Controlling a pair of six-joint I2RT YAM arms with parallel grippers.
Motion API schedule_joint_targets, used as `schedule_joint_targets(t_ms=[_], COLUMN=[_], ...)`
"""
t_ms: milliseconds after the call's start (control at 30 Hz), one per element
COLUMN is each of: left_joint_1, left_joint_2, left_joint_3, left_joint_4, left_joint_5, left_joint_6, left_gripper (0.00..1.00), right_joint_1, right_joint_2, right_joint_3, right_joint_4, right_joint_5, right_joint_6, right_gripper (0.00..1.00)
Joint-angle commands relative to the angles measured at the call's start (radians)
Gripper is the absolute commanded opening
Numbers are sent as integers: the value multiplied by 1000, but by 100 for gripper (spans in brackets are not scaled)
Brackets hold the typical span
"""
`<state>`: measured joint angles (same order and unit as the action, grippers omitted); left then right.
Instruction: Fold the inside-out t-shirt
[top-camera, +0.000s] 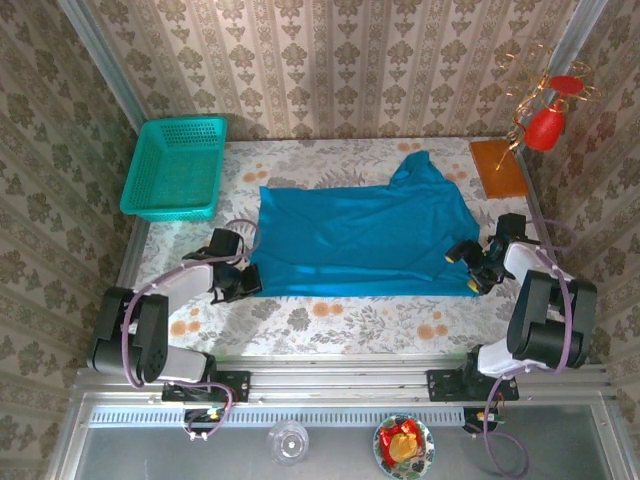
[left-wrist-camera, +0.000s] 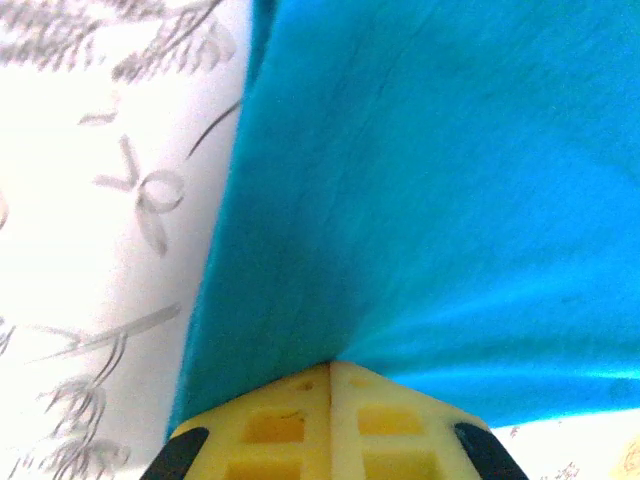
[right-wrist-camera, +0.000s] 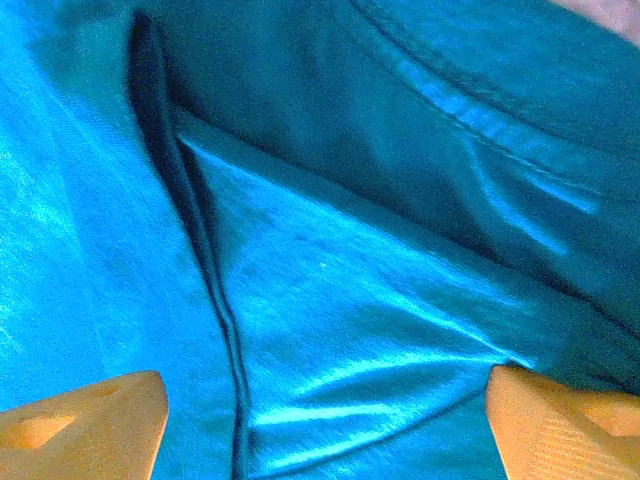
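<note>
The inside-out t-shirt (top-camera: 360, 235) lies spread flat mid-frame on the floral table (top-camera: 330, 320). At its lower-left corner the left gripper (top-camera: 238, 283) pinches the hem, fingers closed together. At the lower-right edge the right gripper (top-camera: 476, 268) stands wide over the fabric.

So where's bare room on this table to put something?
Free: the near strip of table along the shirt, and the far strip between basket and sleeve. Crowded: the shirt's near corners, by left gripper and right gripper.
</note>
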<state>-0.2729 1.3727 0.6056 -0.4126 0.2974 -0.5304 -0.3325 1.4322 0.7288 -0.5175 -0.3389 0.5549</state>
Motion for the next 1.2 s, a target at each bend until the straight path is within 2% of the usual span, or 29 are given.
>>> schedule_joint_targets(t_ms=[0,167,367,467,700,833,1167], left_joint_1=[7,8,6,-7,-30,-31,-28], left_joint_2=[-61,-121,-68,-27,18,19,8], left_joint_3=[-10,59,115,135,149,140,159], left_joint_4=[-96,-145,-64,-38,-21,-11,-37], left_joint_5=[-17,-9,75,86,78,77,64], left_joint_6=[-23,-13,-35,-45,-43,-48,-39], left_gripper=[7,8,8,8,8,8,8], right_joint_1=[22,125,267,281,293,294,314], right_joint_2=[-118,-212,-170,-137,-47,-3,97], right_joint_3=[-5,13,-25,-64,-67,-68,107], right_joint_4=[-117,-157,-73,14,79,125,148], right_joint_5=[44,-20,-85,-97,-104,-104,-102], right_joint_6=[9,23,134,185,238,264,257], right_gripper=[82,74,65,59,62,60,31])
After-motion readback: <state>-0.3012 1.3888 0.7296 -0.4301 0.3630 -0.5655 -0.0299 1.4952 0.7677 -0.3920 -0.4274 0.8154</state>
